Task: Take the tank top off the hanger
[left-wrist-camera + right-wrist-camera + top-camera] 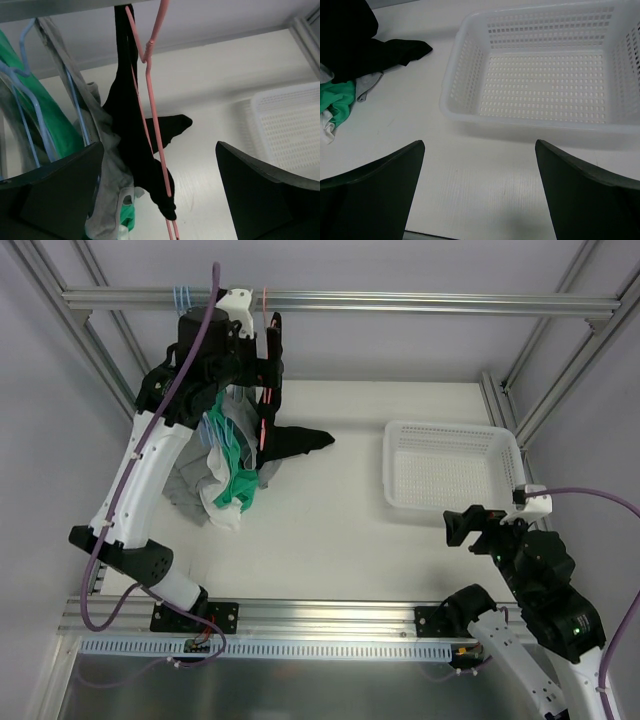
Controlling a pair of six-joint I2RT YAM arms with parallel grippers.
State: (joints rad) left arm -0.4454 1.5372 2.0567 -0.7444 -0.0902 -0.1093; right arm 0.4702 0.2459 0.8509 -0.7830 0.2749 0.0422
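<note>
The black tank top [127, 130] hangs from a pink wire hanger [151, 107] on the top rail, bunched along the hanger's left side. In the top view the tank top [290, 442] trails onto the table below the pink hanger [265, 405]. My left gripper [160, 192] is open, with the hanger and the tank top's lower end between its fingers and nothing held; it is up by the rail [268, 358]. My right gripper [458, 528] is open and empty, well above the table in front of the basket, also in its wrist view [480, 190].
Grey [107, 200] and green [55, 130] garments hang on blue hangers [25, 95] left of the tank top, piling onto the table [225, 485]. A white perforated basket [400, 465] stands at the right, also in the right wrist view [462, 75]. Metal frame rail [400, 302] crosses the back.
</note>
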